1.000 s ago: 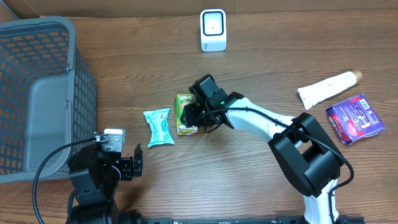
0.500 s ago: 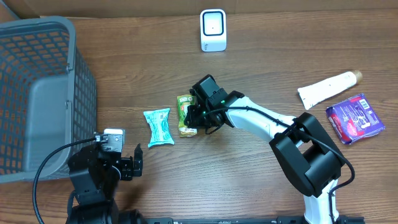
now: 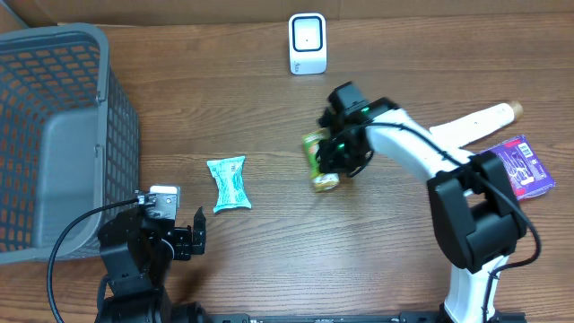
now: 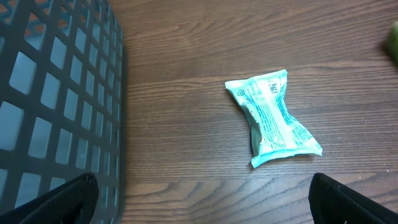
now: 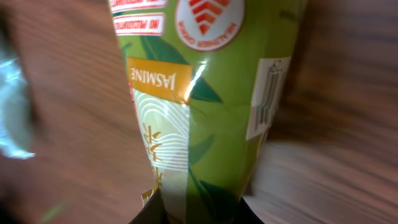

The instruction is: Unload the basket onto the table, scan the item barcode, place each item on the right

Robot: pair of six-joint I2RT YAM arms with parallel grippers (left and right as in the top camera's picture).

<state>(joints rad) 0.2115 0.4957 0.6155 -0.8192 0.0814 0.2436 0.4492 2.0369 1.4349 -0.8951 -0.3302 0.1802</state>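
Note:
My right gripper (image 3: 334,160) is shut on a green jasmine tea packet (image 3: 319,160), held near the table's middle, below the white barcode scanner (image 3: 308,43). In the right wrist view the packet (image 5: 211,93) fills the frame, pinched at its lower end, with a white barcode label (image 5: 268,96) on its right side. My left gripper (image 3: 184,238) stands open at the front left, nothing between its fingers (image 4: 354,202). A teal snack packet (image 4: 272,115) lies ahead of it on the wood.
A grey mesh basket (image 3: 54,135) fills the left side. A white tube (image 3: 471,127) and a purple packet (image 3: 511,170) lie at the right. The teal packet (image 3: 228,183) lies between the basket and the held item.
My right gripper closed on the green packet and carried it to the right, away from the teal packet. The left arm has not moved.

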